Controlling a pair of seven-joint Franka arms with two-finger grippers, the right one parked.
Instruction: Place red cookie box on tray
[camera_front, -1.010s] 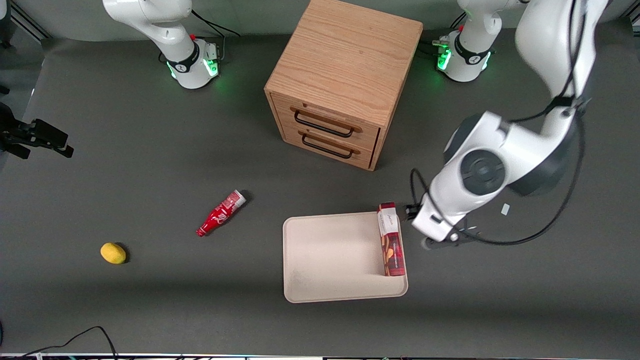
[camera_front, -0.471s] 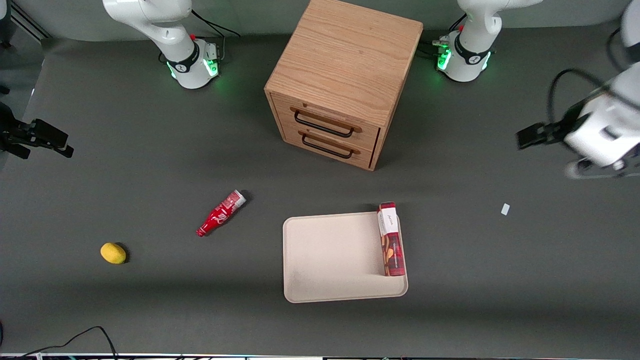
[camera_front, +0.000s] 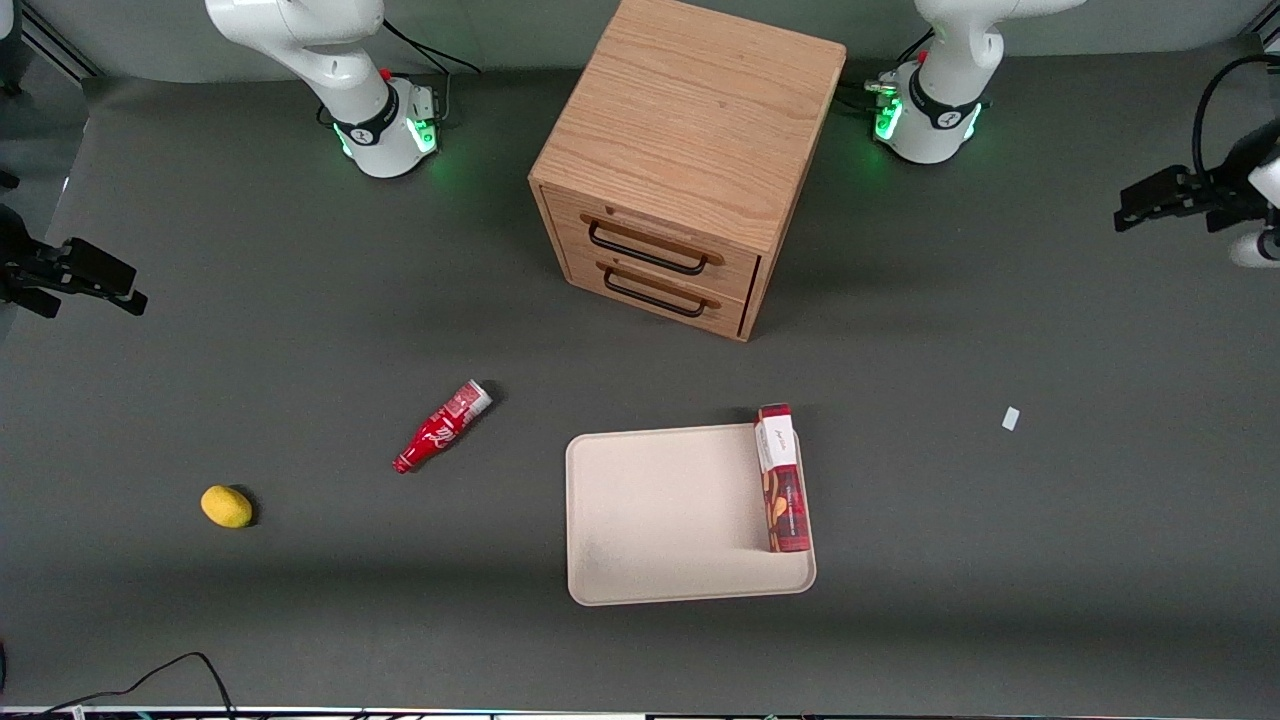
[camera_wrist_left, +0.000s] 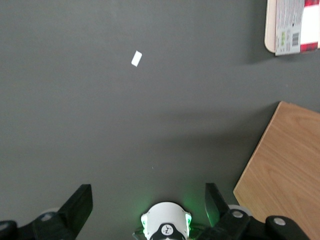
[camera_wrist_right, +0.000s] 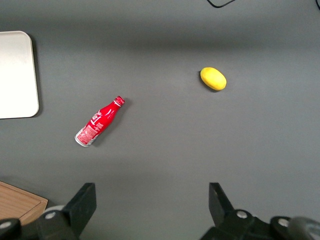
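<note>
The red cookie box (camera_front: 782, 480) lies flat on the beige tray (camera_front: 660, 510), along the tray's edge toward the working arm's end. Its white end sticks out slightly over the rim nearest the drawer cabinet. The left wrist view catches that white end (camera_wrist_left: 292, 25) and a tray corner (camera_wrist_left: 270, 30). My left gripper (camera_front: 1128, 210) hangs high at the working arm's end of the table, well away from the box. It is open (camera_wrist_left: 146, 192), with nothing held between its fingers.
A wooden drawer cabinet (camera_front: 690, 160) stands farther from the front camera than the tray. A small red bottle (camera_front: 440, 428) and a lemon (camera_front: 227, 506) lie toward the parked arm's end. A white scrap (camera_front: 1010, 418) lies on the mat beside the tray.
The left gripper has drawn back from beside the cookie box, rising and swinging out to the working arm's end of the table. The box stays on the tray.
</note>
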